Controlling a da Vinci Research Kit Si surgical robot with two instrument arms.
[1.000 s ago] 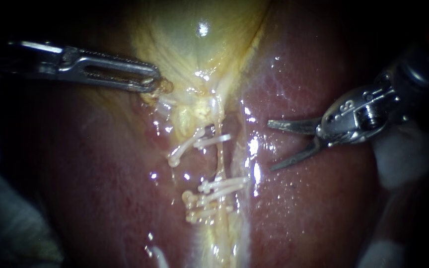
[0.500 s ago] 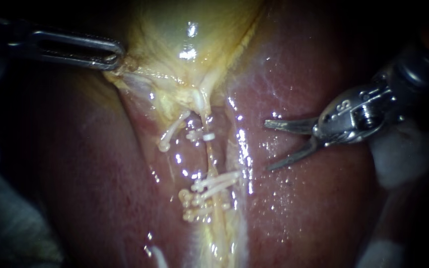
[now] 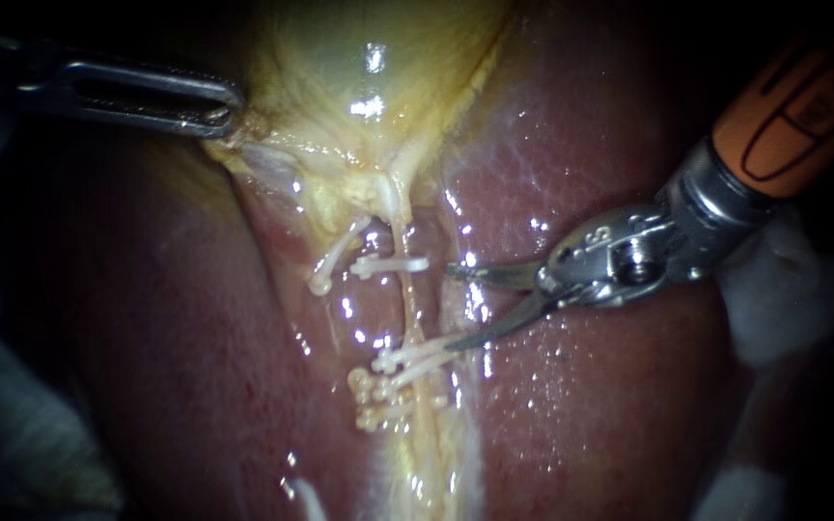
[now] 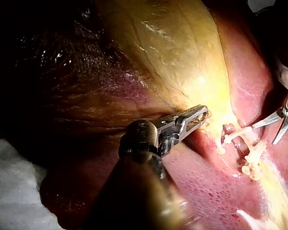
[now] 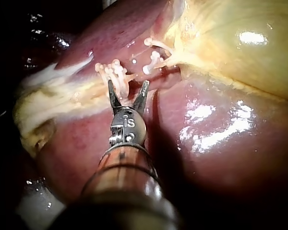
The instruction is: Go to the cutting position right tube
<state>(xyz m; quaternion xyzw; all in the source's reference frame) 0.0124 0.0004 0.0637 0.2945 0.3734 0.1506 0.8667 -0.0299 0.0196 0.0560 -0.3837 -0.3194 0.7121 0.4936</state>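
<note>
While my left instrument (image 3: 216, 108) sits in the upper left of the frame, clamped shut on the edge of the gallbladder (image 3: 369, 58) with the yellowish tissue drawn taut toward that corner, my right instrument (image 3: 450, 307) comes in from the upper right, orange sleeve (image 3: 789, 116) and all. Its two thin blades are spread in a fairly wide V and have hold of nothing.

The right tube (image 3: 405, 307) is the pale thin strand running down the middle of the frame, from the base of the gallbladder toward the bottom edge. An upper clip (image 3: 390, 263) crosses it, and a bunch of lower clips (image 3: 417, 362) sits further down. A slanted clip (image 3: 338, 256) lies just left of the upper one.

My blade tips stop just right of the tube, level with the bare stretch between the clips. The lower tip is very near the lower bunch, and I can't tell whether it touches. Wet red liver (image 3: 610, 405) lies under the blades. From the right wrist camera the V opens toward the clips, which sit just ahead of the tips.
</note>
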